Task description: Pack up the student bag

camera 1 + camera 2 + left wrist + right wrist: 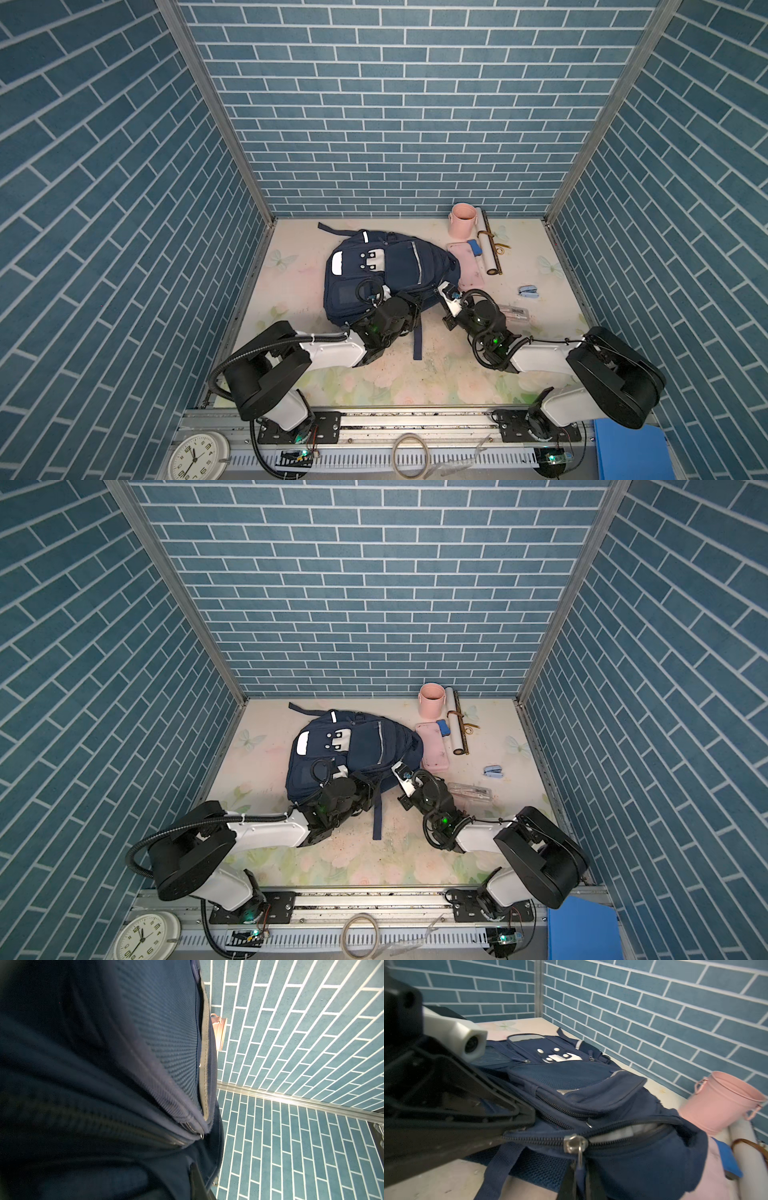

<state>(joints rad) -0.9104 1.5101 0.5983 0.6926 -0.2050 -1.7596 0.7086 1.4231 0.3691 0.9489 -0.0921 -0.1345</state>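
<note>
The student bag (395, 266) (365, 746), a big navy backpack, lies flat mid-table in both top views. My left gripper (417, 300) (193, 1186) is shut on the bag's fabric at its near edge; in the right wrist view its black finger (500, 1105) meets the zip seam. My right gripper (440, 291) (579, 1180) is shut on the dark zipper pull (579, 1160) hanging from the metal slider (574, 1144). To the slider's right the main zip gapes, showing something white (623, 1132) inside.
Right of the bag lie a pink bucket (462, 222), a flat pink case (467, 266), a blue eraser (474, 246), a paper roll (487, 245), a small blue stapler-like item (528, 291) and a clear pencil box (513, 313). Brick-patterned walls close in three sides.
</note>
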